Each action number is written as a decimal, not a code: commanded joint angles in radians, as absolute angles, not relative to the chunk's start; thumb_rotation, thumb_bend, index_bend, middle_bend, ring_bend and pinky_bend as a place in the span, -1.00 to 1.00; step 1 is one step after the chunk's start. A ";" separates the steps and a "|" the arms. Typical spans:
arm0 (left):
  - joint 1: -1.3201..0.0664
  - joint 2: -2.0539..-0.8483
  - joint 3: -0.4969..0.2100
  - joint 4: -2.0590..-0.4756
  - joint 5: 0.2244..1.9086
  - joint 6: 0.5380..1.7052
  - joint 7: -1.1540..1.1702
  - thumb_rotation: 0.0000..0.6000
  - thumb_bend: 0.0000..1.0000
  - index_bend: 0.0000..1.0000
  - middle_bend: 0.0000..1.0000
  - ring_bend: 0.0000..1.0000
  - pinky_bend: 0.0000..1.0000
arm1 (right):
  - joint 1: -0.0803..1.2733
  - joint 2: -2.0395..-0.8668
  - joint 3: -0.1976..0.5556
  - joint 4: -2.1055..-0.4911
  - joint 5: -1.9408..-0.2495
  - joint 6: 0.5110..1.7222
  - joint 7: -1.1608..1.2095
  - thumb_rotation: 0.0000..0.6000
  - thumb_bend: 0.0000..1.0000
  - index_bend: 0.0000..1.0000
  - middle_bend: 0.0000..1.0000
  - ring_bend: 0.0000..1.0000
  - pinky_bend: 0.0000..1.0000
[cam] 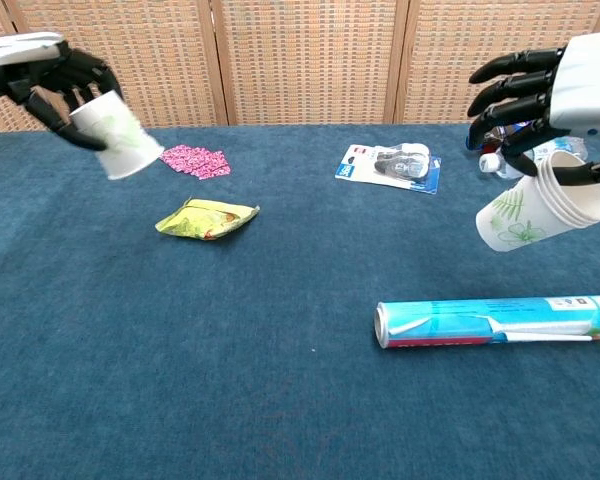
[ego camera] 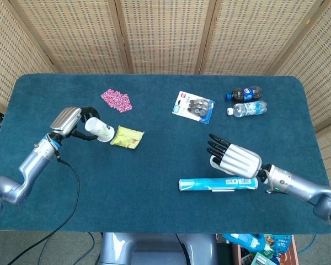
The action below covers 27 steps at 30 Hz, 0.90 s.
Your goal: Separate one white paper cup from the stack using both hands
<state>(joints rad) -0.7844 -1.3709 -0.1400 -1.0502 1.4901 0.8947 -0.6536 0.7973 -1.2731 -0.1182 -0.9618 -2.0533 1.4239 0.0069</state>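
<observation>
My left hand (ego camera: pixel 70 121) (cam: pixel 48 77) holds a single white paper cup (ego camera: pixel 99 130) (cam: pixel 116 134) up at the left of the table, its mouth tilted down toward the yellow packet. My right hand (ego camera: pixel 235 159) (cam: pixel 565 95) grips the remaining stack of white cups with a green leaf print (cam: pixel 538 211) at the right, above the tube. In the head view the stack is mostly hidden under the right hand, with only a bit of rim (ego camera: pixel 214 162) showing. The two hands are far apart.
A yellow snack packet (ego camera: pixel 127 137) (cam: pixel 206 219) lies beside the left cup. A blue-and-white tube box (ego camera: pixel 216 184) (cam: pixel 495 321) lies below the right hand. A pink pouch (ego camera: pixel 116 100), a blister pack (ego camera: pixel 193 106) and two small bottles (ego camera: pixel 246 101) lie at the back.
</observation>
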 commanded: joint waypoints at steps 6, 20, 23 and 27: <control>-0.718 -1.364 -0.074 -1.021 1.465 0.900 -0.405 1.00 -0.91 -0.08 -0.10 -0.07 -0.02 | 0.857 -1.251 -0.145 -1.016 -2.085 1.286 -0.091 1.00 0.10 0.42 -0.28 -0.54 -0.68; -0.699 -1.407 -0.054 -0.991 1.427 0.853 -0.334 1.00 -0.91 -0.68 -0.90 -0.85 -0.46 | 0.862 -1.295 -0.154 -1.001 -2.046 1.176 -0.168 1.00 -0.44 -0.23 -0.48 -0.60 -0.67; -0.703 -1.401 -0.049 -1.000 1.429 0.834 -0.351 1.00 -0.91 -0.99 -1.00 -0.99 -0.61 | 0.854 -1.302 -0.135 -1.005 -2.019 1.170 -0.199 1.00 -0.76 -0.43 -0.55 -0.63 -0.67; -0.706 -1.382 -0.052 -1.021 1.432 0.830 -0.388 1.00 -0.91 -1.00 -1.00 -1.00 -0.64 | 0.846 -1.306 -0.108 -1.024 -1.986 1.172 -0.234 1.00 -0.84 -0.48 -0.57 -0.64 -0.67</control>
